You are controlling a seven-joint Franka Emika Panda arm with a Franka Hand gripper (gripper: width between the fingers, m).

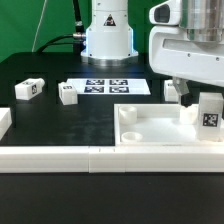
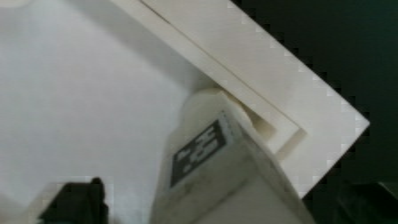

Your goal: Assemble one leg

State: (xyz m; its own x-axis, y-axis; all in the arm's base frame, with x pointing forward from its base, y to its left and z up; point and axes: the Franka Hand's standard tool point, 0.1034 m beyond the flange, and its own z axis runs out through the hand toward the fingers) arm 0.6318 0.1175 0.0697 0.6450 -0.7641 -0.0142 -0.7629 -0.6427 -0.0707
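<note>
White end effector (image 1: 190,92) over the tray's (image 1: 150,130) near corner on the exterior view's right, jaws spread wide, gripping nothing. Just below and beside it, one leg (image 1: 209,110) upright on that tray corner, tag facing the camera; same leg (image 2: 222,155) close up in the wrist view, one dark fingertip (image 2: 75,198) on each side of it, contact impossible to tell. Two more legs (image 1: 29,89) (image 1: 68,95) loose on the black worktop (image 1: 60,125), towards the exterior view's left. Fourth leg (image 1: 176,90) partly hidden behind the end effector. One marker board (image 1: 105,86) flat near the worktop's far edge.
</note>
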